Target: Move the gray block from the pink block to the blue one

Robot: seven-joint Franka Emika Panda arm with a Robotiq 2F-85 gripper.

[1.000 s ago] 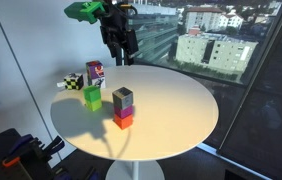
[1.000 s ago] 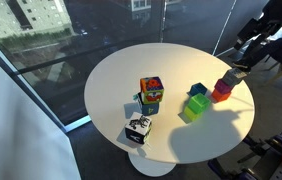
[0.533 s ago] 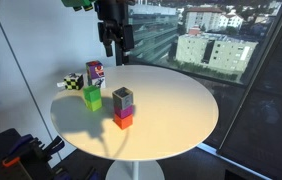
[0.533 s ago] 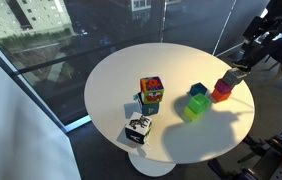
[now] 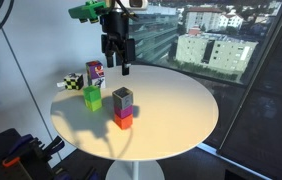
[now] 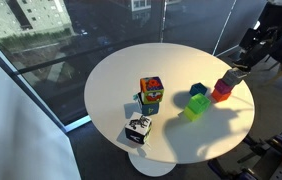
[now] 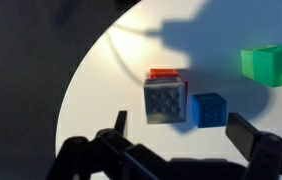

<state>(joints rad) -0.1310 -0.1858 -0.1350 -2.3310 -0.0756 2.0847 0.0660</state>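
The gray block [image 5: 123,97] sits on top of the pink block [image 5: 123,119] near the middle of the round white table [image 5: 176,105]. In the wrist view the gray block [image 7: 168,100] hides most of the pink block [image 7: 162,73], and the blue block [image 7: 209,108] lies on the table just beside them. In an exterior view the blue block [image 6: 198,91] is behind the lime-green cube [image 6: 194,107]. My gripper [image 5: 117,66] hangs open and empty above the table, behind the stack and apart from it. Its two fingers [image 7: 251,135] straddle the view below the blocks.
A lime-green cube [image 5: 92,97] stands close to the stack. A multicoloured cube [image 5: 95,73] and a black-and-white checkered cube [image 5: 71,83] stand near the table's edge. Large windows surround the table, and dark equipment [image 5: 16,150] sits on the floor.
The gripper has swung from a tilted pose to pointing straight down and has come down a little. The blocks have not moved.
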